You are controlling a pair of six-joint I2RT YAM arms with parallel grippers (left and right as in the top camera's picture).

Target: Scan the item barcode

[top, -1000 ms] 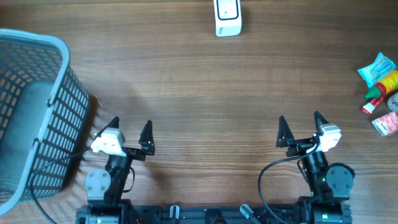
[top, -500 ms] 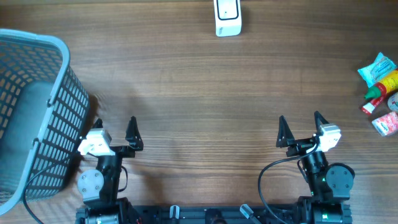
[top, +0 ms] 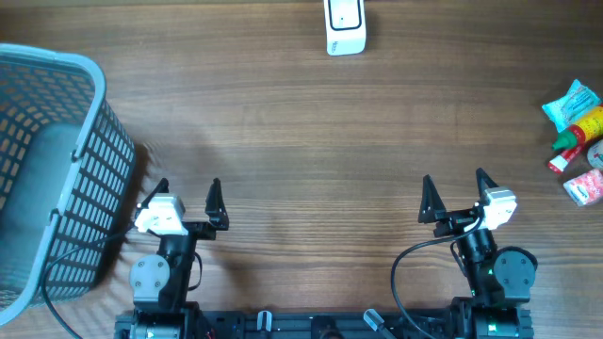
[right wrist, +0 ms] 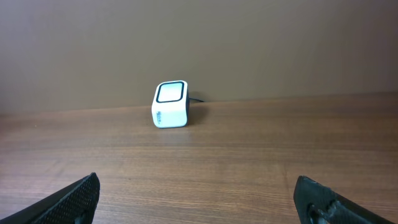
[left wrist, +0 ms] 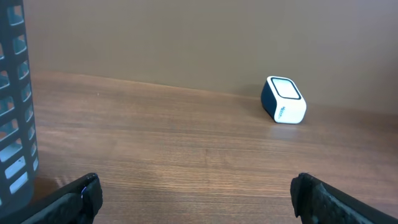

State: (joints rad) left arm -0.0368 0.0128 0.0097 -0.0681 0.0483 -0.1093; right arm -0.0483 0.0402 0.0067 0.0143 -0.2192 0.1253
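Note:
A white barcode scanner (top: 345,26) with a dark window stands at the table's far edge; it shows too in the left wrist view (left wrist: 283,99) and the right wrist view (right wrist: 170,104). The items lie at the far right edge: a teal packet (top: 571,102), a red and yellow bottle (top: 579,137) and a pink packet (top: 586,184). My left gripper (top: 188,188) (left wrist: 196,193) hovers near the front left, open and empty. Near the front right, my right gripper (top: 455,184) (right wrist: 198,193) is open with only bare wood between its fingers. No barcode is visible.
A tall blue-grey mesh basket (top: 94,160) stands at the left edge, close to my left gripper, and its wall fills the left side of the left wrist view (left wrist: 12,124). A brown wall rises behind the table.
My left arm swung left toward the basket, then came partway back right; it now sits slightly left of where it was a second ago. The right arm has not moved.

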